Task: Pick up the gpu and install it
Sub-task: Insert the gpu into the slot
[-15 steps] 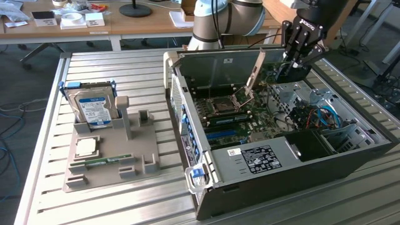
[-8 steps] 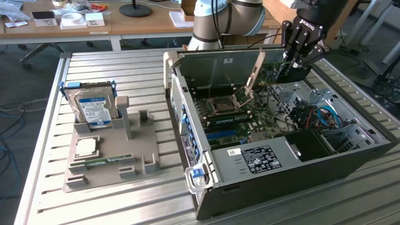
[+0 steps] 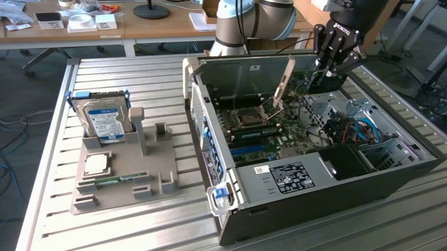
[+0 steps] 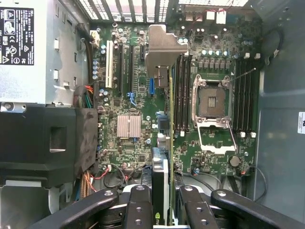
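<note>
1. Tool state: my gripper [image 3: 327, 70] is clamped on the gpu [image 3: 283, 86]. In the wrist view the fingers [image 4: 138, 210] press against both faces of the card [image 4: 164, 143], which runs edge-on away from the gripper [image 4: 163, 191].

2. Position of the gpu: it hangs inside the open computer case [image 3: 314, 209], near the case's far wall, over the motherboard [image 3: 279, 141]. Its pale metal bracket [image 4: 164, 47] leads the card and, in the exterior view, leans at a tilt. Seen from the wrist, the card lies between the expansion slots [image 4: 126, 67] and the memory slots [image 4: 181, 90] beside the empty CPU socket [image 4: 212, 102]. Whether its lower edge touches a slot I cannot tell (the card hides its own underside).

3. Surroundings: the case lies on its side on the slatted bench [image 3: 140, 83], toward the edge at the exterior view's right. The power supply [image 3: 290, 178] fills the case's near end. A beige holder [image 3: 157, 178] sits near the opposite edge, well apart from the case, carrying an upright hard drive [image 3: 104, 123] and a RAM stick [image 3: 120, 180].
</note>
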Tool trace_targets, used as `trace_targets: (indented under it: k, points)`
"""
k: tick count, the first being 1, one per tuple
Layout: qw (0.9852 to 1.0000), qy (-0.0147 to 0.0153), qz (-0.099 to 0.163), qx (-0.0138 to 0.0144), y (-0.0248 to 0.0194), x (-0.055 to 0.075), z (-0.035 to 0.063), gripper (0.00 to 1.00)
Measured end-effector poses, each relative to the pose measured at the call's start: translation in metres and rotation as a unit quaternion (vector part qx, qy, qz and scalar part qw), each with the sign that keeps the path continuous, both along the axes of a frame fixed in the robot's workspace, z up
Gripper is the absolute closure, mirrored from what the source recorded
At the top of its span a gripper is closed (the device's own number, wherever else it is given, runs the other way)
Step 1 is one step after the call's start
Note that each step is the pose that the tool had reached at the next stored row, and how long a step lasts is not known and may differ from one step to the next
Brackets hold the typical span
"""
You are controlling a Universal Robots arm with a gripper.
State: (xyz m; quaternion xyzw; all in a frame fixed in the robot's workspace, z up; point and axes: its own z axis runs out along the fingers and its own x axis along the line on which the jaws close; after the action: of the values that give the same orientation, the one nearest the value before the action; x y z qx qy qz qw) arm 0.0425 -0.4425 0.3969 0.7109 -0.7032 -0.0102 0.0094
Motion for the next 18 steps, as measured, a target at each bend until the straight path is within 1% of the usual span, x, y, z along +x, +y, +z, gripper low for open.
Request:
trace_targets:
  k: [3,9,14,18]
  points:
    - [1.0,-0.0001,0.0,0.0001,0.0,-0.001,-0.0002,0.73]
    - [1.0,0.0,-0.001,0.0002,0.0008,-0.013,-0.0019,0.73]
    - [1.0,0.0,-0.003,0.0,0.0008,-0.02,-0.0087,0.73]
    - [1.0,0.0,-0.003,0.0,0.0008,-0.02,-0.0096,0.73]
